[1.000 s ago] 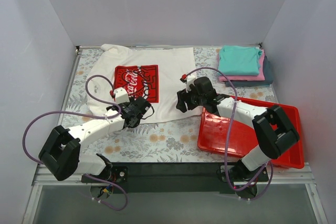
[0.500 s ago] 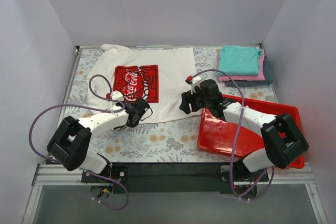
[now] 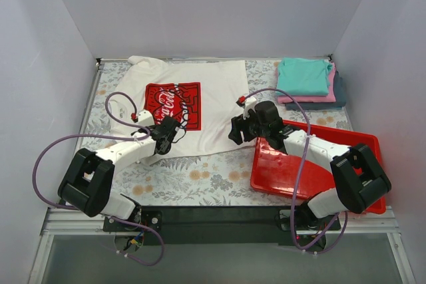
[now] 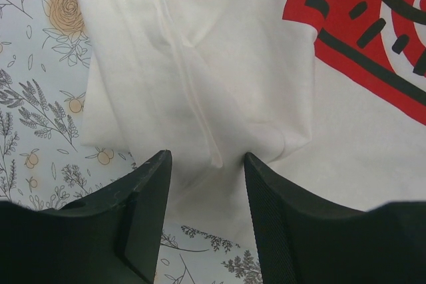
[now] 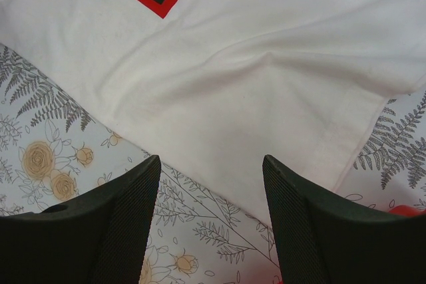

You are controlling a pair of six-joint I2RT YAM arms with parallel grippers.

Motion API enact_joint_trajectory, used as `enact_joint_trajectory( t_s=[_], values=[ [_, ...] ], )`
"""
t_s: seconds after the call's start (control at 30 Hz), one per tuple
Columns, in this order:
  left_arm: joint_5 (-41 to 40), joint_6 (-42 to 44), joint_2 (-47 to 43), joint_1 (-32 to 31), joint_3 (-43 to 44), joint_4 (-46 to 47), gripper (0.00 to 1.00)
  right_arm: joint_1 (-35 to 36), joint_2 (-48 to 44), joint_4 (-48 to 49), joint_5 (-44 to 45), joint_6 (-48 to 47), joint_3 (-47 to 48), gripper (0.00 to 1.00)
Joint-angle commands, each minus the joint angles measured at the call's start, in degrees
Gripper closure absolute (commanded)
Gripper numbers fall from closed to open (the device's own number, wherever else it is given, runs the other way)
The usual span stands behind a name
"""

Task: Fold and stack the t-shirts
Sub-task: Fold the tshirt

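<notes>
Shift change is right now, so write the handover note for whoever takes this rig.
Left gripper: open, fingers either side of a raised crease at the white t-shirt's near left edge.
Right gripper: open, low over the shirt's near right hem, holding nothing.
Done: teal tee, pink tee and dark blue-grey tee folded and stacked at the far right.
Left: fold the white one, which lies flat with its print up, then add it to the stack.
</notes>
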Motion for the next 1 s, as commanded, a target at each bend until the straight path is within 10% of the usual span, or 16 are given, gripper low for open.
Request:
enact_joint_trajectory(
  t_s=[0.0, 0.63, 0.97],
  values=[
    [1.57, 1.79, 0.13, 0.71, -0.62, 1.02, 0.57, -0.25, -0.26, 2.54, -0.73, -0.26, -0.33, 0.43],
    [3.07, -0.94, 0.75, 2.2, 1.49, -3.55, 0.59, -0.51, 4.49, 3.33, -3.27, -0.26, 2.13, 0.43],
    [1.93, -1.2, 2.16, 2.2, 2.46, -4.34, 0.85, -0.95, 5.28, 3.33, -2.66, -0.35, 2.04, 0.43]
  ],
)
